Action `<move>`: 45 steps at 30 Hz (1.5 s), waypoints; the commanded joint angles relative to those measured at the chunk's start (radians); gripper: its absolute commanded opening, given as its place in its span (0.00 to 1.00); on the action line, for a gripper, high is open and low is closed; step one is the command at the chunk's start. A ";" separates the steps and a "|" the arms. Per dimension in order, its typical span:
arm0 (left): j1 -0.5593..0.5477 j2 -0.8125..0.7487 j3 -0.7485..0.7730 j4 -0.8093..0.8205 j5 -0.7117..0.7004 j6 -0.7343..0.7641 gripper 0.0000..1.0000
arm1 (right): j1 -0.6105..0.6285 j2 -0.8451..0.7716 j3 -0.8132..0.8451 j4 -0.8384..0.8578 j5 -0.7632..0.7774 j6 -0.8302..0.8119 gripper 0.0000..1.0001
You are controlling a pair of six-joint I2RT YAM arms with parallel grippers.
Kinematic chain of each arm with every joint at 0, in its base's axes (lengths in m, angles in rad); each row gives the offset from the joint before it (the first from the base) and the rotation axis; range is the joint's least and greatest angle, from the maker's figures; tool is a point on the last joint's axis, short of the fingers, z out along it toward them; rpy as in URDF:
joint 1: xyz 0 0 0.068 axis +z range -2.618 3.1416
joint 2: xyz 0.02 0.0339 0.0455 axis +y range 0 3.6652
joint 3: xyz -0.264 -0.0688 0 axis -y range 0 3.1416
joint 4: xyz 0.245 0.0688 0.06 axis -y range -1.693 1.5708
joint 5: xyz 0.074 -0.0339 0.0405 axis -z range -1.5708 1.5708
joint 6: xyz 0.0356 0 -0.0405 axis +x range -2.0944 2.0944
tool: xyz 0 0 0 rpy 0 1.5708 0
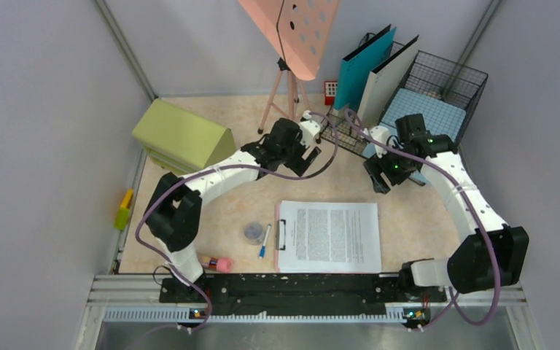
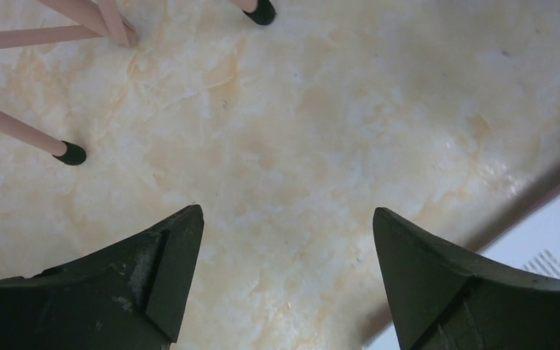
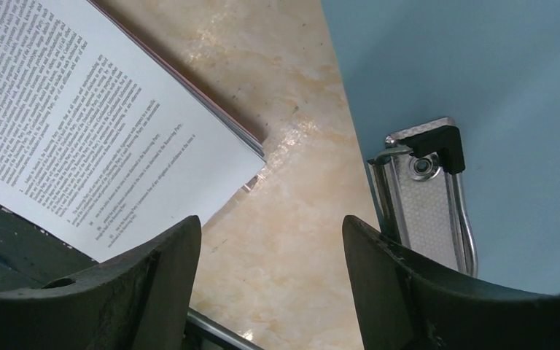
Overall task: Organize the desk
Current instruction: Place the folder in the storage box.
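Desk [image 1: 408, 219] bears blue clipboard [image 3: 481, 73]; only right wrist view shows its clip [image 3: 426, 208].

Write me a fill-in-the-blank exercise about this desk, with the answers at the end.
1. The left gripper and right gripper both have their jaws ____, holding nothing.
2. In the top view the pen lies on the desk just ____ of the printed page.
3. The stand has pink legs ending in ____ feet.
4. Next to the teal folder stands a ____ one.
Answers: open; left; black; white.
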 commanded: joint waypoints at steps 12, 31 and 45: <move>0.070 0.452 0.506 0.083 0.278 -0.422 0.82 | -0.032 -0.048 0.096 0.087 0.020 0.065 0.71; 0.082 0.698 0.762 0.301 0.483 -0.479 0.76 | -0.053 -0.030 0.128 0.072 0.017 0.106 0.71; 0.068 0.819 0.823 0.316 0.568 -0.503 0.76 | -0.052 -0.013 0.124 0.083 0.049 0.111 0.70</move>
